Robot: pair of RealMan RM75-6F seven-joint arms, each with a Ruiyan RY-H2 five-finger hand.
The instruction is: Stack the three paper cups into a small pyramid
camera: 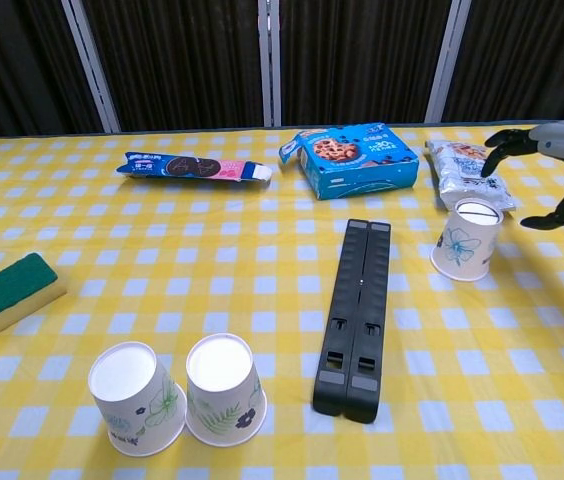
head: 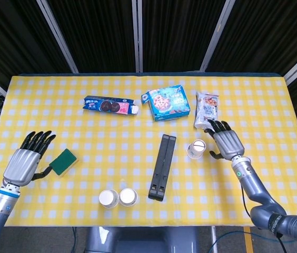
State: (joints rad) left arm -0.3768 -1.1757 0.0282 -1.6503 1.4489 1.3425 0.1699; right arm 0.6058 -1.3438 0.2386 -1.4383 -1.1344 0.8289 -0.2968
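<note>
Two upside-down paper cups stand side by side at the table's near edge, one [head: 108,198] [camera: 137,399] on the left and one [head: 128,197] [camera: 224,389] touching it on the right. A third upside-down cup [head: 196,148] [camera: 466,241] with a blue flower stands alone right of centre. My right hand [head: 226,143] [camera: 552,160] hovers open just to that cup's right, fingers spread, not touching it. My left hand [head: 24,163] is open at the left edge, beside the sponge; the chest view does not show it.
A black folded bar [head: 160,167] [camera: 356,317] lies between the cups. A green sponge [head: 64,161] [camera: 7,293] sits at the left. At the back lie a cookie tube [head: 111,106], a blue cookie box [head: 166,103] and a white snack bag [head: 207,110].
</note>
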